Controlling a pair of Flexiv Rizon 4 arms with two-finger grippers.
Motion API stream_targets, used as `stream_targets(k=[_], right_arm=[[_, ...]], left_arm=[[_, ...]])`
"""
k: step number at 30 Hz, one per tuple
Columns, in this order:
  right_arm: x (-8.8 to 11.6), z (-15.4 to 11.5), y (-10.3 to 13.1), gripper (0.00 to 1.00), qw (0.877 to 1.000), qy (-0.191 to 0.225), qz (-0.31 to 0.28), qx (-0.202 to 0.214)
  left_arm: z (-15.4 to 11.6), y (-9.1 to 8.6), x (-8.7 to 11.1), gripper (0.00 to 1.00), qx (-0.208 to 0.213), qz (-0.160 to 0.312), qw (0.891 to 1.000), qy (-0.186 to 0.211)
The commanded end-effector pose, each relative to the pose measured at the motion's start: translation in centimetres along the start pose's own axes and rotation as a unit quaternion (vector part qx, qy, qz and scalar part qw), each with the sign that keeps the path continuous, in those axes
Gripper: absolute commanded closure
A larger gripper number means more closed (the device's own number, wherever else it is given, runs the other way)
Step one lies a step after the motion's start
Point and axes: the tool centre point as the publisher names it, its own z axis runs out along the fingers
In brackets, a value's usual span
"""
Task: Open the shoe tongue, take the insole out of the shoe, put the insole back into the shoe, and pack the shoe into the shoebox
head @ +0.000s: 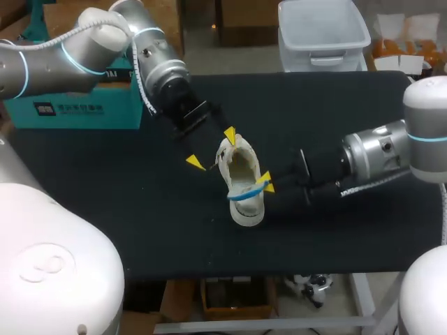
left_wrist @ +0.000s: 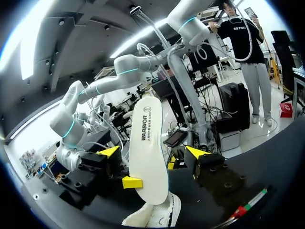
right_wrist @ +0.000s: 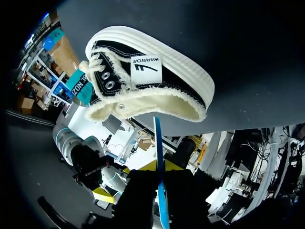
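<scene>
Pinching a white, blue-backed insole [left_wrist: 147, 152], right fingers [head: 267, 186], left fingers [head: 195, 162] spread wide beside cream-and-black canvas shoe [head: 248, 209]

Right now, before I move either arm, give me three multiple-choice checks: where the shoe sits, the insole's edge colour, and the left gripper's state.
1. The shoe is: A on the table; B lifted by a gripper; C hanging off the table's edge.
2. The edge of the insole is: A red; B blue; C green.
3. The left gripper is: A shut on the shoe; B shut on the insole; C open.
1 A: it lies on the black top. 2 B: blue shows edge-on in the right gripper. 3 C: its yellow tips stand wide apart, the insole untouched between them.
</scene>
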Motion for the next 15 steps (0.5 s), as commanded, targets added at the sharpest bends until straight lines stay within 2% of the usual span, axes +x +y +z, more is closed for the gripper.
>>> stream_targets(k=[1,6,14,15], right_arm=[[-0.4,-0.2,0.1,1.0,1.0,0.001,0.001,0.003],[-0.5,-0.3,0.2,1.0,1.0,0.0,0.0,0.002],[-0.6,0.0,0.7,1.0,1.0,-0.015,-0.007,0.003],[-0.7,0.1,0.7,1.0,1.0,-0.018,-0.008,0.004]], left_arm=[[-1.9,-1.0,0.2,0.0,-0.036,-0.012,0.999,0.004],[-4.4,-1.2,0.3,0.0,-0.068,-0.032,0.997,0.01],[-7.0,-1.4,0.4,0.0,-0.106,-0.055,0.992,0.044],[-7.3,-1.4,0.4,0.0,-0.111,-0.058,0.99,0.058]])
